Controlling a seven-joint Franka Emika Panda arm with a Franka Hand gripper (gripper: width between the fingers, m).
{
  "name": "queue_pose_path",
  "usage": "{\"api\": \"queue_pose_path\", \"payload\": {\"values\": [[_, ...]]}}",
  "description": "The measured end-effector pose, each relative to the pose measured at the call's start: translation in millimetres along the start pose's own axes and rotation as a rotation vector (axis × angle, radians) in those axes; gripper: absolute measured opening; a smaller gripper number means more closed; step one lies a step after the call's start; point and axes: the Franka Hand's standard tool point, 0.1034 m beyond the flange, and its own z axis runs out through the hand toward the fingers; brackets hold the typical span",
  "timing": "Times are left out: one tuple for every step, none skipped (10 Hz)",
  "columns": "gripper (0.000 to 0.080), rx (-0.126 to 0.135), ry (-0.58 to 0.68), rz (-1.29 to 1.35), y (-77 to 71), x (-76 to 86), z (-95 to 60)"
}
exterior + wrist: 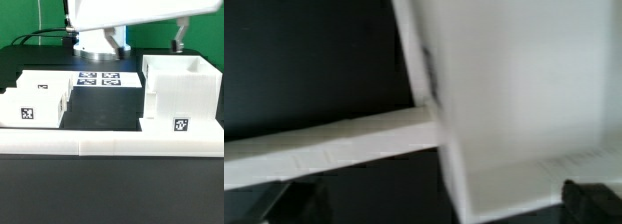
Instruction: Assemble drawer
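Rail [110, 146] nearest, long, low and white, stretched across the lower part of the exterior view from edge to edge. Just behind it, black table [105, 108].

At the exterior view's left, close behind the rail, front small box [40, 110], shallow and white, square tag facing the camera. Right behind that, rear small box [50, 85], same make, tag likewise on the near face. The two pressed close together; touching or not, impossible to say.

At the exterior view's right, housing [185, 90], large, cube-like, upright, open at the top. Tag low on the near wall, base hard against the rail. Well apart from both small boxes, bare table between.

Farther back, in the middle of the frame, marker board [98, 78], flat on the table. Behind that, the arm's base, and white arm [130, 12] crossing the top of the frame toward the upper right, ending above the housing's far side.

In the wrist view, claw [434, 205] spread wide: dark fingertips [274, 203] at opposite corners of the picture, gripping nothing visible. Between them the housing's wall, blurred and very near, plus a white strip [331, 150] with faint seams over dark table. Contact between fingertips and wall not discernible.
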Motion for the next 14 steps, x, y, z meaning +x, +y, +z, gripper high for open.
{"api": "queue_pose_path", "payload": {"values": [[0.0649,-0.014,0.001,0.020,16.8,-10.8,-0.5],[0.0649,-0.033,0.012,0.018,38.3,-19.3,-0.1],[0.0649,-0.040,0.012,-0.008,56.5,-22.8,1.7],[0.0649,-0.045,0.010,-0.007,68.7,-22.4,2.9],[0.0649,-0.044,0.010,0.002,63.9,-22.6,3.2],[0.0649,-0.044,0.009,-0.002,63.0,-23.0,3.8],[0.0649,-0.044,0.009,0.000,63.9,-23.0,3.8],[0.0649,-0.044,0.001,-0.001,64.0,-24.1,4.1],[0.0649,-0.043,-0.031,-0.025,68.8,-29.8,5.3],[0.0649,-0.041,-0.045,-0.043,86.2,-39.7,10.2],[0.0649,-0.037,-0.067,-0.041,103.4,-52.2,17.0],[0.0649,-0.040,-0.082,-0.044,115.1,-59.5,22.8],[0.0649,-0.047,-0.087,-0.041,122.6,-63.9,28.4],[0.0649,-0.061,-0.080,-0.050,132.2,-67.5,35.5]]}}
